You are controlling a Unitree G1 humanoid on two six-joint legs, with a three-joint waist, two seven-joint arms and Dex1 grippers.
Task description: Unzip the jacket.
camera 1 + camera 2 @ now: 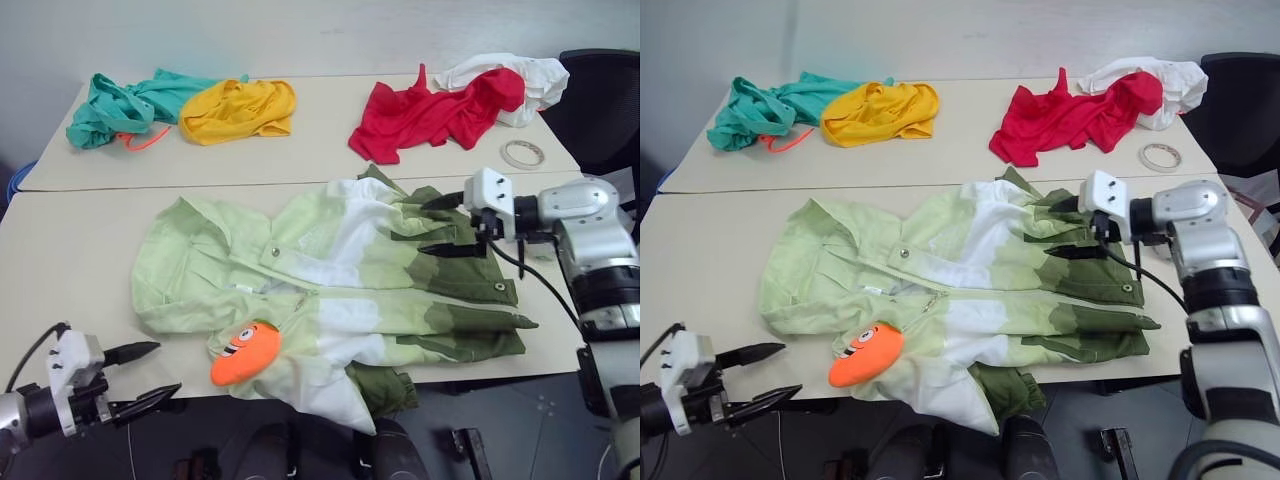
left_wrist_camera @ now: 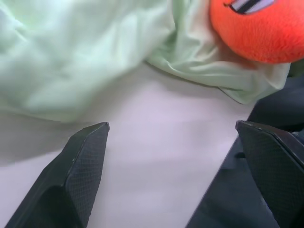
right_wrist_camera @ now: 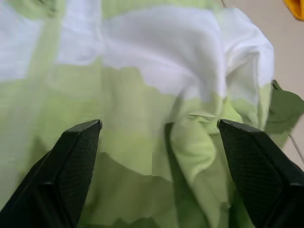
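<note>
While the left end effector (image 1: 148, 372) hangs at the near left edge of the counter (image 1: 90, 260), its two black fingers stand wide apart with nothing between them; the left wrist view shows bare counter under them and pale green cloth just beyond. Next to the right lies the jacket (image 1: 330, 290), spread flat across the middle of the near counter, hood toward the left, olive hem toward the right, with one corner drooping over the near edge. An orange plush toy (image 1: 245, 353) with a cartoon face rests on the jacket's near left part, close to the counter's edge. On the far counter, from the left, lie a teal garment (image 1: 120, 108), a yellow garment (image 1: 238, 110) touching it, then well apart a red garment (image 1: 435, 112) with a white garment (image 1: 515, 78) partly under it. A roll of tape (image 1: 522, 154) lies just beside the red garment, toward the right edge. At the right, the right end effector (image 1: 445, 226) hovers over the jacket's olive and pale green end, pointing left, jaws spread wide and empty; in the right wrist view, rumpled white and green cloth lies beneath the fingers, untouched by them
</note>
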